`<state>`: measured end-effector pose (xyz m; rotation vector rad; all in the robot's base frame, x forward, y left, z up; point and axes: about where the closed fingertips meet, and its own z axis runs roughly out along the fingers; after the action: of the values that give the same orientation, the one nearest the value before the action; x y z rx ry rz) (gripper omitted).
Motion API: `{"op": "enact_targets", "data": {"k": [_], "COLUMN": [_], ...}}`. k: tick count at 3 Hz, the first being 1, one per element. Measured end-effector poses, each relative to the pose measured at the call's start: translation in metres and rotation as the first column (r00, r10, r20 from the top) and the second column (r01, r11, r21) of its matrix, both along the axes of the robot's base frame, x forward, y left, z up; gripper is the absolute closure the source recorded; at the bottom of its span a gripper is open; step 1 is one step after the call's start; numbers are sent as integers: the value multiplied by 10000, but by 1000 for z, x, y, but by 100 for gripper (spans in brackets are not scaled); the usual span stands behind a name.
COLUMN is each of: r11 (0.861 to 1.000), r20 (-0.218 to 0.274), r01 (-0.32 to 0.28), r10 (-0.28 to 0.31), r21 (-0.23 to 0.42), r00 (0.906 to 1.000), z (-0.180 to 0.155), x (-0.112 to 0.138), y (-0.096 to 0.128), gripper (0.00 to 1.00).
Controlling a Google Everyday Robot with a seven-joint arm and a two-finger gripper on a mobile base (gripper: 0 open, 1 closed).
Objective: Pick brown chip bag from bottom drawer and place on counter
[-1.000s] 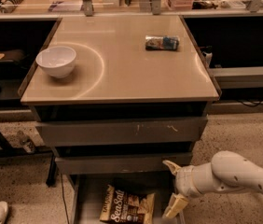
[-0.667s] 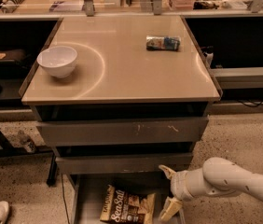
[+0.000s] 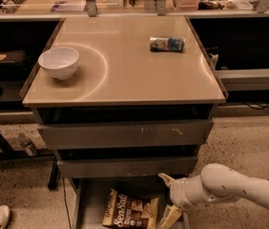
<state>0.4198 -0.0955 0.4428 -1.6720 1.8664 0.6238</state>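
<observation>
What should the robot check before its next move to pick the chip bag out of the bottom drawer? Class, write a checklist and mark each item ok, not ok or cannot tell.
1. The drawer is pulled out: ok.
2. The bag lies in view on the drawer floor: ok.
3. The gripper is open: ok, fingers spread.
4. The gripper is around the bag: not ok, it sits beside the bag's right edge.
5. The gripper touches the bag: cannot tell.
6. The counter has a bare spot: ok, between the bowl and the packet.
</observation>
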Motion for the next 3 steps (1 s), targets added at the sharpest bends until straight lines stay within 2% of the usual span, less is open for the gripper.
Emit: {"op": "enact_targets", "data": {"k": [1,2,3], "r11": [9999,9983,9952], "r20": [-272,-262,57], "r01": [165,438,346], "r10": [-164,-428,-352], "r21": [31,393,913], "r00": [9995,9987,9994], "z": [-52,-114,-160], "x": [-9,-12,-10], "y": [9,20,35], "gripper": [0,0,0]}}
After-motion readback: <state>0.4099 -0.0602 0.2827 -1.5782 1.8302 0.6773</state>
